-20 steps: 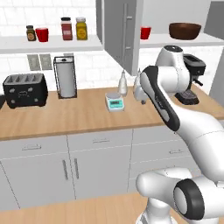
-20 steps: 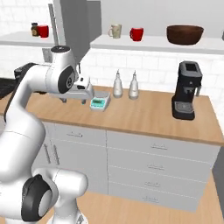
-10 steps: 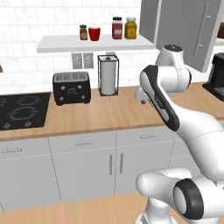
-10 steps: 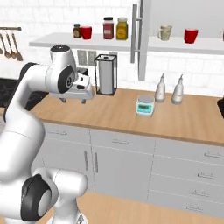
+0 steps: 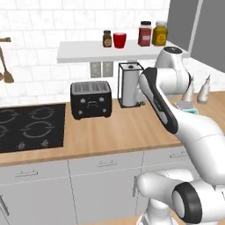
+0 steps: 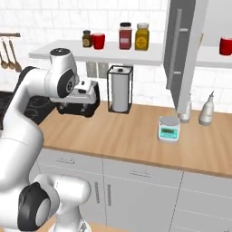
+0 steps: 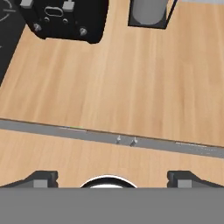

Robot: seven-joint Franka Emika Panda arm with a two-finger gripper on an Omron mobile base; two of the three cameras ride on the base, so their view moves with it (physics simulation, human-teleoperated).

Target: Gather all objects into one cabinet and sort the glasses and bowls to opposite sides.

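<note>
A short red cup (image 5: 119, 40) (image 6: 98, 41) stands on the white tiled wall shelf (image 5: 83, 52) between spice jars. A second red cup (image 6: 225, 45) sits inside the cabinet (image 6: 213, 58) at the right edge, behind its open grey door (image 6: 181, 50) (image 5: 193, 26). No bowl is in view. My gripper (image 6: 88, 97) (image 7: 113, 179) hangs over the floor, just short of the wooden counter (image 7: 131, 87) in front of the toaster, well below the shelf. It is open, with nothing between its fingertips (image 7: 41, 178).
A black toaster (image 5: 91, 99) (image 7: 65, 17) and a paper towel holder (image 5: 129, 84) (image 6: 120, 89) stand at the back of the counter. A stove (image 5: 26, 127) lies to the left. A small scale (image 6: 169, 128) and two bottles (image 6: 206, 111) stand under the cabinet.
The base has driven left, so the whole scene has slid right: the tiled shelf and stove have come in, and the cabinet now sits at the right edge. The gripper has stayed open.
</note>
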